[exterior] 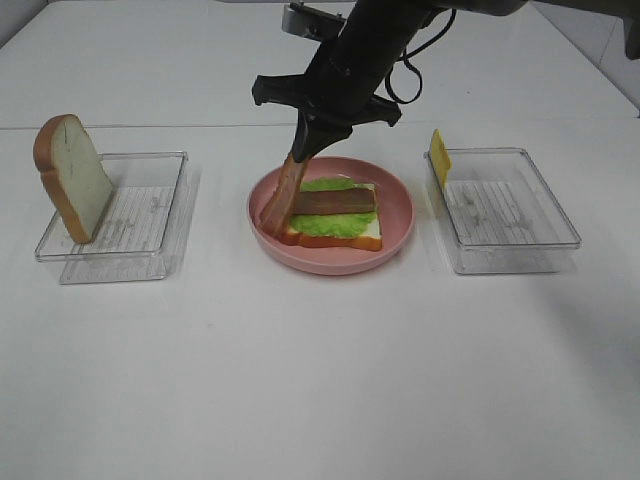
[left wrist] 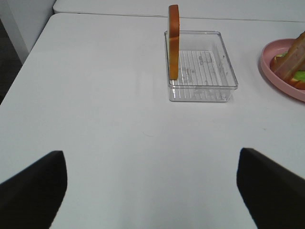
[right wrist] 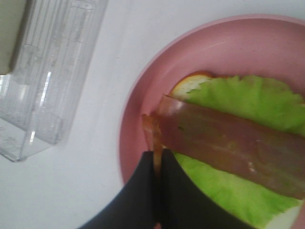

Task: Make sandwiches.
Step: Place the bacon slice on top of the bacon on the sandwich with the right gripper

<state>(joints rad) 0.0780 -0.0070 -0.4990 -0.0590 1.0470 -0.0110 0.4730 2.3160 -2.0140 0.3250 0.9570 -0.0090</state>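
Right fingers: my right fingers [right wrist: 166,191] are pinched tight on the top end of a bacon strip [exterior: 283,195], above the far left part of the pink plate [exterior: 400,215].
Held strip: it hangs slanting down from the pinch, its lower end at the left edge of the stack on the plate (whether it rests on the bread or on the plate itself I cannot tell).
Stack below: a second bacon strip [exterior: 333,201] lies flat across the lettuce leaf [exterior: 335,226], and the leaf lies on a bread slice [exterior: 371,241] whose white edge and crust show at the near and right sides.
Plate: it sits in the middle of the white worktop [exterior: 320,380], between the two clear trays.
Left fingers: my left fingers [left wrist: 271,191] stand wide apart and hold nothing, high over bare worktop, well apart from the left tray [left wrist: 202,90].
Left tray: the other bread slice [exterior: 72,178] stands on edge at the tray's outer side, tilted a little.
Right tray: the right tray [exterior: 520,240] carries the yellow cheese square [exterior: 438,157], upright at the far corner nearest the plate.
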